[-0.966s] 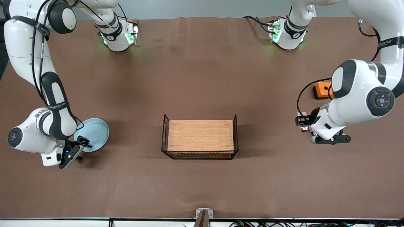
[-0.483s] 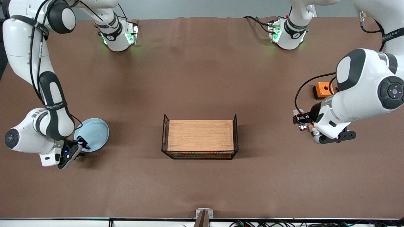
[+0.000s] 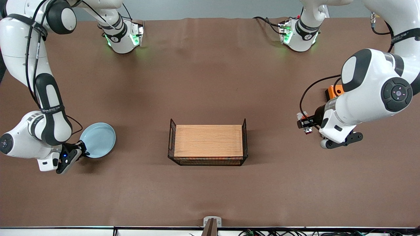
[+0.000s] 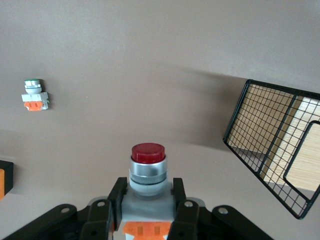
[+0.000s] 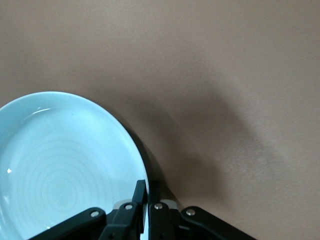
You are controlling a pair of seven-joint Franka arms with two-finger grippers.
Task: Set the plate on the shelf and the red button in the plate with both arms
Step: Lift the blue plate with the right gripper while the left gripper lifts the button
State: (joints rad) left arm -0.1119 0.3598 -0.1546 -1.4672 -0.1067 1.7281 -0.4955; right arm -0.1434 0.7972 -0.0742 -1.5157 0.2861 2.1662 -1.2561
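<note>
On the brown table (image 3: 210, 82), we found the right gripper (image 3: 79, 151) clamped on the plate's (image 3: 98, 139) rim, partly hidden. The left gripper (image 3: 303, 124) pinched the red button (image 4: 147, 167) above the table, its base cut off.

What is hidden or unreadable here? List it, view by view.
- Front view: the orange box is half covered by the left arm.
- Front view: the red button in the left claw is too small to show detail.
- Right wrist view: the plate is cut off by the picture's edge; the right claw hides the rim where it grips.
- Left wrist view: the wire basket runs out of frame.
</note>
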